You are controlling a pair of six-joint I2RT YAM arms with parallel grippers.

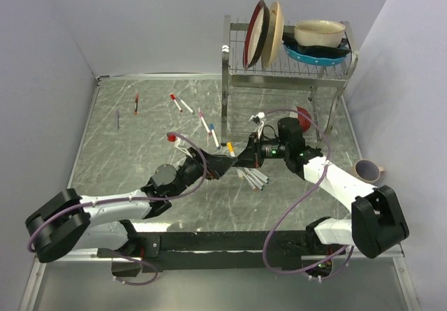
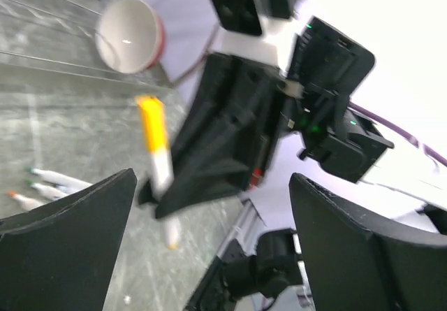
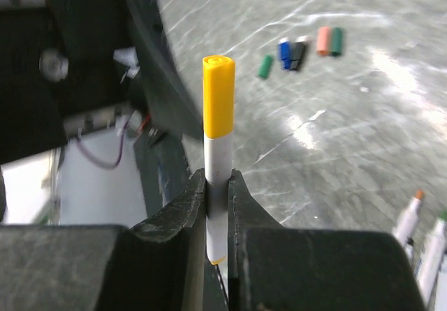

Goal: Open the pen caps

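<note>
Clamping white pen (image 3: 217,161) below yellow cap (image 3: 218,94): right gripper (image 3: 216,185); left gripper (image 2: 213,182) spread wide facing it; loose caps (image 3: 323,40) beyond.

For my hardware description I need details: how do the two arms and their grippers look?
The left arm and right arm have white links, bulky black joints and looping purple cables. The left gripper and right gripper have black, wedge-shaped fingers.

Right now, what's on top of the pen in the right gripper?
A yellow cap sits on the pen's top end. The right gripper covers much of the lower barrel.
</note>
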